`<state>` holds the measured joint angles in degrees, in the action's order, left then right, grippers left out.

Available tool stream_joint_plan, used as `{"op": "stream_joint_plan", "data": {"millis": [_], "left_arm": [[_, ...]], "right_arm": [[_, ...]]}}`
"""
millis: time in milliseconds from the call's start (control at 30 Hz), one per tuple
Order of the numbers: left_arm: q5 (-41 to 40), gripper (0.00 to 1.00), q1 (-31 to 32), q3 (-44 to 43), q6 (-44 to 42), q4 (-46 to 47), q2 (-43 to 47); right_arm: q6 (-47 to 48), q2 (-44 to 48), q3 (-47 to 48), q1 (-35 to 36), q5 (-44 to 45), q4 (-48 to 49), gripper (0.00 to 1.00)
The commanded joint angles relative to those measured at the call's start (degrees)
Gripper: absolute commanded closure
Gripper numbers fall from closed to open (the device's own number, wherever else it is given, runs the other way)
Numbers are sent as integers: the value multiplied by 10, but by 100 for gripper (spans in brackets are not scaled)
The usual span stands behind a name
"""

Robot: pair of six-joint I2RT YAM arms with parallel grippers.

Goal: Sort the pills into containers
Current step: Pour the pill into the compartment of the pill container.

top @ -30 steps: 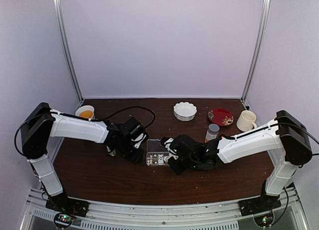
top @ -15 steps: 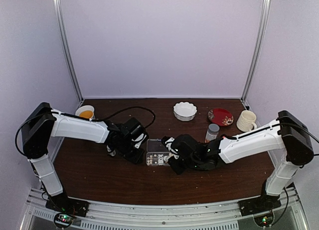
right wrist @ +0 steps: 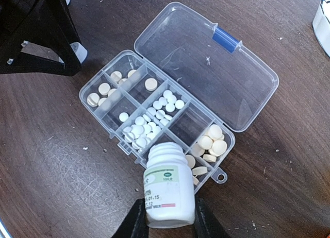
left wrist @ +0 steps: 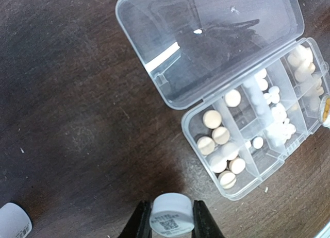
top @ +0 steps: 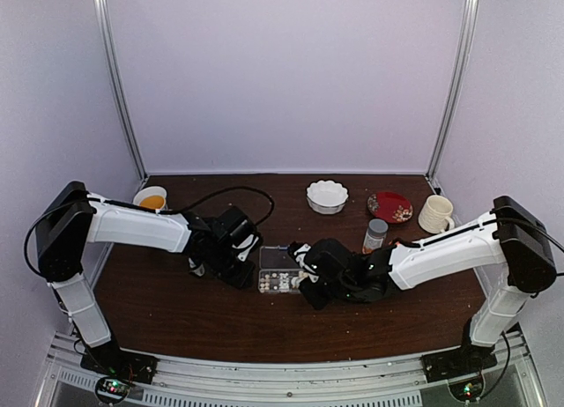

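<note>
1. Two claws are working low over the surface (top: 176, 310), one at each side of the organizer box (right wrist: 185, 127). Nearest to me, my right claw (right wrist: 169, 220) is pinching a white bottle (right wrist: 167, 189) round its body, jaws pressed against its sides.
2. I am holding that bottle leaning neck-first over the box's near edge. I judge this is so whatever leaves it drops into a compartment rather than onto the wood. I cannot tell whether its mouth is uncapped.
3. My left claw (left wrist: 171, 225) is gripping a smaller white bottle (left wrist: 171, 215), seen end-on, just short of the box's corner and seemingly parked clear of the other arm. Another tiny bottle (left wrist: 13, 220) is standing apart, at the left edge of the left wrist view.
4. The pills (right wrist: 139, 127) are lying inside the box. Small white ones are filling the middle compartments, larger tan tablets (right wrist: 211, 142) are sitting at both ends, and one compartment is showing bare.
5. The clear lid (right wrist: 206, 68) is lying flat open on the far side, hinged away from both claws, which leaves every compartment reachable from above.
6. Farther back, a white bowl (top: 327, 196), a red plate (top: 389, 206), a mug (top: 434, 213), a capped bottle (top: 376, 233) and a small cup (top: 151, 198) are standing well apart from the work, likely out of the arms' sweep.
</note>
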<state>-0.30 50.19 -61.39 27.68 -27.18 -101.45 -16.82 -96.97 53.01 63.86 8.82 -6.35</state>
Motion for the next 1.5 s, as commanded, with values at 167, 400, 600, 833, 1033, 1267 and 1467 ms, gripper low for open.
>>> {"op": "stream_joint_plan", "data": {"millis": [167,400,600,833,1033,1267,1467], "left_arm": [[-4,90,-4,-7,4,0,20],[-6,90,-4,-12,-3,-9,20],[-6,90,-4,-18,-6,-13,21],[-7,91,-4,-19,-8,-15,20],[-8,91,-4,-21,-9,-16,20],[-9,92,-4,-19,-9,-16,22],[-9,92,-4,-19,-8,-15,21]], "right_arm": [[-1,12,-4,-3,-5,5,100],[9,19,6,-2,11,-14,100],[4,10,19,3,-5,-30,100],[0,29,16,11,17,-24,100],[1,-15,31,11,8,-33,100],[4,0,31,7,22,-34,100],[2,-9,38,7,21,-42,100]]}}
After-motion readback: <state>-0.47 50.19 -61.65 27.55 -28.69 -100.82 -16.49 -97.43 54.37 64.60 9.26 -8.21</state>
